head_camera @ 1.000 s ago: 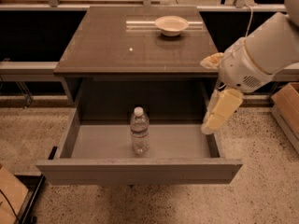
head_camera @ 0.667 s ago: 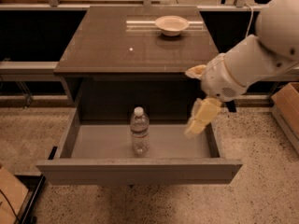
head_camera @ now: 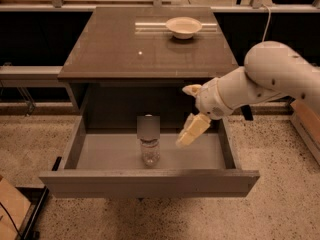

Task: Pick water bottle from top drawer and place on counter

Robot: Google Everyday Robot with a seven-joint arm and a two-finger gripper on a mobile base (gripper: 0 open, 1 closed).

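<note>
The water bottle [head_camera: 150,153] stands upright in the middle of the open top drawer [head_camera: 150,183]. It is clear plastic, and a flat grey patch hides its cap and neck. My gripper [head_camera: 185,117] hangs over the drawer's right half, just right of the bottle and apart from it. Its cream fingers [head_camera: 193,130] are spread, with nothing between them. The white arm [head_camera: 270,79] reaches in from the right. The counter [head_camera: 125,49] is the glossy dark top above the drawer.
A white bowl [head_camera: 184,26] sits at the back right of the counter. Speckled floor surrounds the cabinet. A brown box [head_camera: 307,121] stands at the right edge, and a cardboard piece [head_camera: 10,209] lies at the lower left.
My gripper and arm have moved left and down, from beside the cabinet's right edge to over the drawer next to the bottle. The bottle has not moved.
</note>
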